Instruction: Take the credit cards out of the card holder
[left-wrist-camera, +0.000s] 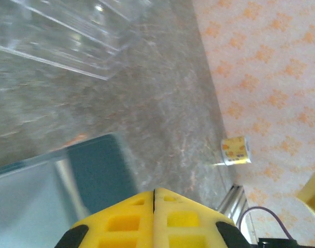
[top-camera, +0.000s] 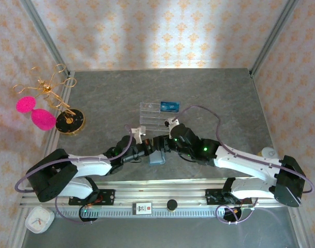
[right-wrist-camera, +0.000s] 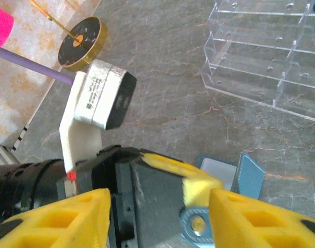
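Slippage is the worry: the card holder (top-camera: 156, 157) hangs open above the counter (top-camera: 214, 98), the left gripper (left-wrist-camera: 154, 199) pinched closed at it, grasp unclear. The right gripper (right-wrist-camera: 160, 206), spread wide and empty, crowds in; they could collide or drag the holder.

Place: we read this as a lab test booth.
Walls: papered panels (top-camera: 147, 31) in metal posts (top-camera: 46, 36), upper frame.
Base: grey table (top-camera: 219, 93), slotted rail (top-camera: 188, 199) at bottom.
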Controlling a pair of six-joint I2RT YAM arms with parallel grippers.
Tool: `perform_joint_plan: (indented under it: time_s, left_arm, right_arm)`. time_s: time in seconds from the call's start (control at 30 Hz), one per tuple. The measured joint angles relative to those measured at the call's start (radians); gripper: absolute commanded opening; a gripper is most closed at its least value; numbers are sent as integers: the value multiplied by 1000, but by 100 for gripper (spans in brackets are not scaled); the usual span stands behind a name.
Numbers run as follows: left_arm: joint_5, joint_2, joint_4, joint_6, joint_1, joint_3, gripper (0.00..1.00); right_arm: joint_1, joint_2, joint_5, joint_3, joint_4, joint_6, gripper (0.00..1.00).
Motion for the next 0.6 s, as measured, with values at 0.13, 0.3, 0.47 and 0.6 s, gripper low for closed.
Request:
perform_joint_plan:
  time_s: [0.13, 0.3, 0.47, 0.6]
  left_arm:
    - [28, 126, 11, 6, -30, 84, 3]
    - [67, 285, 50, 8, -40, 150, 1]
    - [69, 401, -31, 39, -52, 241, 0]
    - [66, 418, -102, 60, -58, 261, 0]
  right_arm:
    - [-3, -13, 31, -8, -25, 16, 25]
    - [-4, -79, 53, -83, -23, 55, 20]
    - [-4, -144, 79, -133, -31, 87, 19]
    - [-4, -178, 104, -150, -30, 111, 11]
